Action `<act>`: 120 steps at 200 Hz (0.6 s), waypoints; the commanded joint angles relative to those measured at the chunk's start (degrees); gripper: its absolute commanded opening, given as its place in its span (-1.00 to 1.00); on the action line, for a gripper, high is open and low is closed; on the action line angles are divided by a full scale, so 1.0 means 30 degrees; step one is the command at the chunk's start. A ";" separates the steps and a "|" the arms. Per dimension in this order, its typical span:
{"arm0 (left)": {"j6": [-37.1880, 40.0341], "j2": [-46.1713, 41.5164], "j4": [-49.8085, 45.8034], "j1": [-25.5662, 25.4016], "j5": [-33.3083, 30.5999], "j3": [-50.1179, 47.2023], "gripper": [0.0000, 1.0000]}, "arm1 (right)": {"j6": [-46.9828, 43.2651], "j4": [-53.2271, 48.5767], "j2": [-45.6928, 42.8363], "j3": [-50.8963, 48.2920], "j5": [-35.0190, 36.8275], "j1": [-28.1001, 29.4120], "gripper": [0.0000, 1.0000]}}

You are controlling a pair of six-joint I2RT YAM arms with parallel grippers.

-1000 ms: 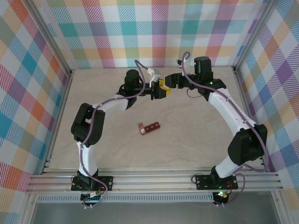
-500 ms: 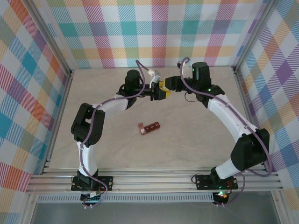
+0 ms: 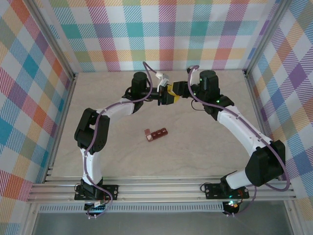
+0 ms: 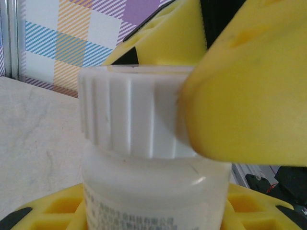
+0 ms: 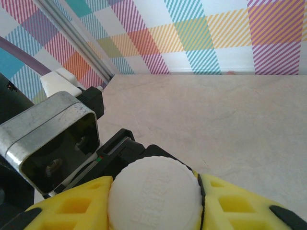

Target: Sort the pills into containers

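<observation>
Beige tabletop (image 3: 195, 152): red-brown containers (image 3: 156, 133), lying flat. Well beyond containers: white bottle (image 4: 153, 191), body clamped by left gripper (image 3: 167, 99); its ribbed cap (image 5: 153, 191) pinched tight by right gripper (image 3: 171, 90).

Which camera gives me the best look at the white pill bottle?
Left wrist: the white bottle shows side-on, with its ribbed cap and printed label. Right wrist shows the cap's top. In the top external view it is too small to make out.

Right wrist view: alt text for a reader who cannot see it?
A white bottle cap, seen from above, sits clamped between the right end effector's yellow fingers. The other arm's metal camera housing is at left; beige table and plaid wall behind.
</observation>
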 commanded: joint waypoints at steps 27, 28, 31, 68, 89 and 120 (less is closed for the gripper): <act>0.3111 -0.0675 -0.3427 -0.0563 0.0130 0.1675 1.00 | 0.0804 0.0913 0.0129 -0.1087 0.1673 -0.0262 -0.52; 0.3155 -0.0686 -0.3427 -0.0565 0.0168 0.1678 1.00 | 0.0816 0.0924 0.0124 -0.1116 0.1699 -0.0265 -0.52; 0.3373 -0.0761 -0.3734 -0.0567 0.0264 0.1720 1.00 | 0.0867 0.0977 0.0106 -0.1226 0.1785 -0.0318 -0.52; 0.6104 -0.2005 -0.8101 -0.0567 0.0816 0.1657 1.00 | 0.1084 0.1645 -0.0598 -0.2683 0.2613 -0.0869 -0.51; 0.6455 -0.2885 -0.8974 -0.0552 0.0415 0.0944 1.00 | 0.1120 0.2019 -0.1036 -0.3753 0.3108 -0.1210 -0.50; 0.6147 -0.3891 -0.9581 -0.0539 -0.0680 0.0018 1.00 | 0.0872 0.2950 -0.1542 -0.5596 0.4026 -0.1529 -0.49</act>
